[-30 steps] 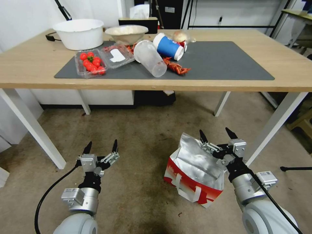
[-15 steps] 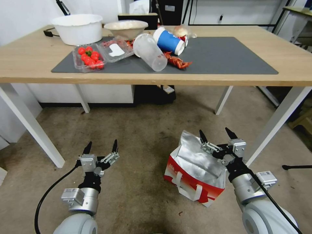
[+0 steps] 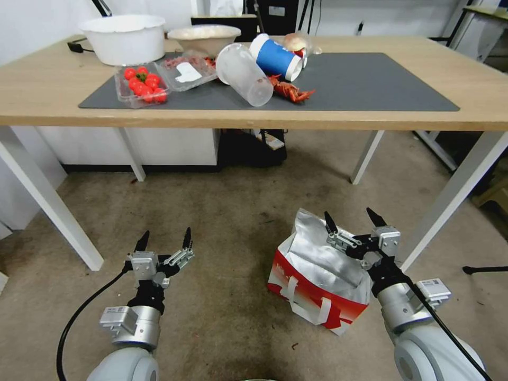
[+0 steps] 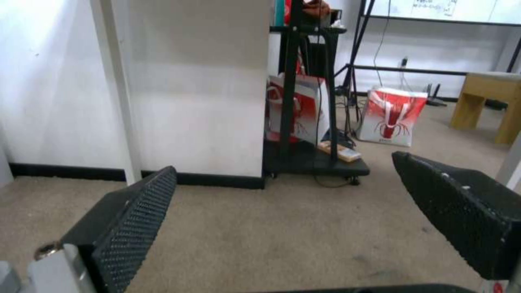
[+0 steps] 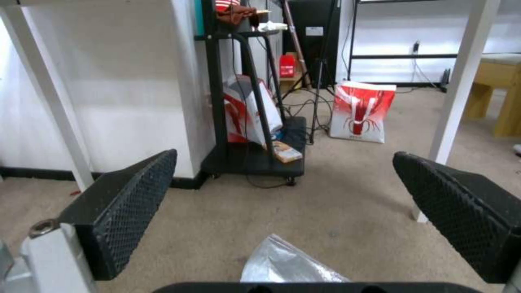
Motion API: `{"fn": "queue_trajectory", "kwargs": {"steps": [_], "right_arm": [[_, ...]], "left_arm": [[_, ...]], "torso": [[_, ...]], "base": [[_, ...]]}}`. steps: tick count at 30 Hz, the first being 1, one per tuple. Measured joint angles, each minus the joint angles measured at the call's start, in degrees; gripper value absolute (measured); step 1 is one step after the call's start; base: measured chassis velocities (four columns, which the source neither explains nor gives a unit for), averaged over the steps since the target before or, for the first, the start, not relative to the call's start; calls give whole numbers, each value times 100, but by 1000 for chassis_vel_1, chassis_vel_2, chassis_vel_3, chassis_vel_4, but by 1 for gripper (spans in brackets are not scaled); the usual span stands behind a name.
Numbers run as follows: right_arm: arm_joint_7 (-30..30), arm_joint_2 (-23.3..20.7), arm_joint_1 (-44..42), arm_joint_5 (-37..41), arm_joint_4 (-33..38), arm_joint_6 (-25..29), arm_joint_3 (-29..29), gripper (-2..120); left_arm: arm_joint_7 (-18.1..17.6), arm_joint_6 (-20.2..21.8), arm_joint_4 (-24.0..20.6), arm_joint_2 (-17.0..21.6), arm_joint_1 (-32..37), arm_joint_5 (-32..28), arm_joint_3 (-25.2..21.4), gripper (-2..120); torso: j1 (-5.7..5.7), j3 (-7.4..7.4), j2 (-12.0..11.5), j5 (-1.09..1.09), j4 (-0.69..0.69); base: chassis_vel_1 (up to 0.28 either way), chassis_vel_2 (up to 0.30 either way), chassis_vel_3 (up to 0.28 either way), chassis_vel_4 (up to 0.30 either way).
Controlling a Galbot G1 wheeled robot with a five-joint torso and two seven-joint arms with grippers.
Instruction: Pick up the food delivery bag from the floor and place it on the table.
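Here we are, looking down past the table (image 3: 47, 106) edge, and the food delivery bag (image 3: 317, 278) sits on the carpeted floor (image 3: 222, 211) in front of us, on our right side, well short of the tabletop. Its mouth gapes open and we can see the crinkled silver foil lining, with the red band and white strap handles on the side facing us.

Our right gripper (image 3: 353, 218) hangs over the far right corner of the bag's open top, both black fingers spread wide and pointing forward, with nothing between them. From the right wrist view the two ribbed pads (image 5: 136, 203) stand far apart, and a peak of foil from the bag (image 5: 287, 264) pokes up just below them, not touching either pad that we can tell.

Our left gripper (image 3: 164, 237) hovers above bare carpet on the left, well apart from the bag, fingers also splayed wide and empty. The left wrist view shows the same: open pads (image 4: 133, 228) and carpet ahead.

Up on the table, the dark grey mat (image 3: 370, 84) carries a clutter on its left half: a clear tray of cherry tomatoes (image 3: 140, 82), a toppled clear plastic cup (image 3: 243, 74), a blue paper cup (image 3: 275, 57) on its side, and red crayfish (image 3: 291, 91) beside it. A white basin (image 3: 124, 38) stands at the far left corner. The mat's right half lies bare.
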Motion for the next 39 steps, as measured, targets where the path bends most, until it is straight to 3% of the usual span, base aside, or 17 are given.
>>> {"fn": "queue_trajectory", "kwargs": {"steps": [16,39], "right_arm": [[-11,-18,17,-3,-33,6,1,100],[-67,-120,104,1,-143,-5,-17,100]], "left_arm": [[2,-16,56,0,-16,1,0,99],[1,-58,143,0,-57,2,1,100]], "torso": [[-29,-334,-388,0,0],[-47,-334,-415,0,0]], "base": [[0,0,0,0],[0,0,0,0]]}}
